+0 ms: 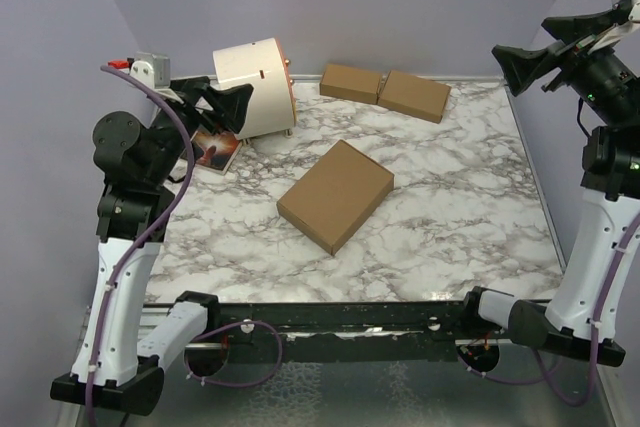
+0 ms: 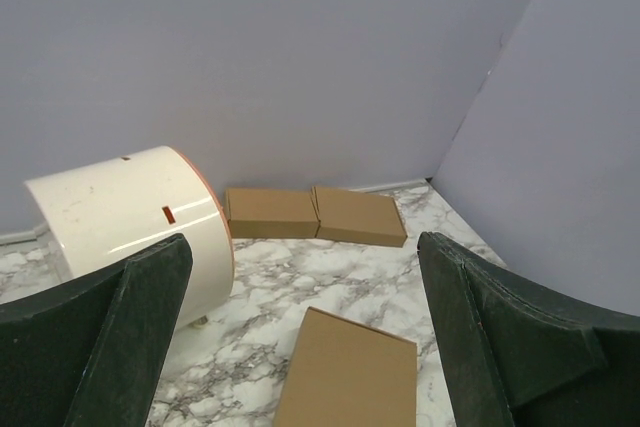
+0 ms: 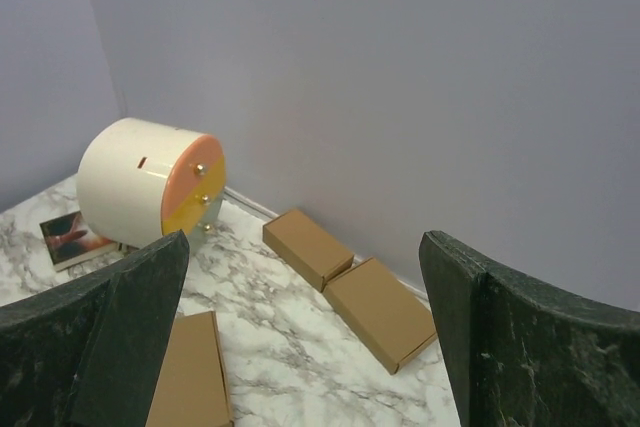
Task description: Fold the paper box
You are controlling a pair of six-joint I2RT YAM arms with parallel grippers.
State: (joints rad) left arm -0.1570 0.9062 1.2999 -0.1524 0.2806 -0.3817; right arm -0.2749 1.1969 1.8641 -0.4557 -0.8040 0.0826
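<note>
Dark-green fingers on your left tool (image 2: 305, 247) and right tool (image 3: 305, 239) are spread wide with nothing between them. Each is held high at its own side, which I judge leaves you an open view of the work. Beyond them, the plain brown cardboard paper box (image 1: 335, 195) lies flat and closed-looking near the middle of the white marble-patterned counter (image 1: 460, 217), touched by neither tool, its long axis running diagonally from your near left toward the far right.
</note>
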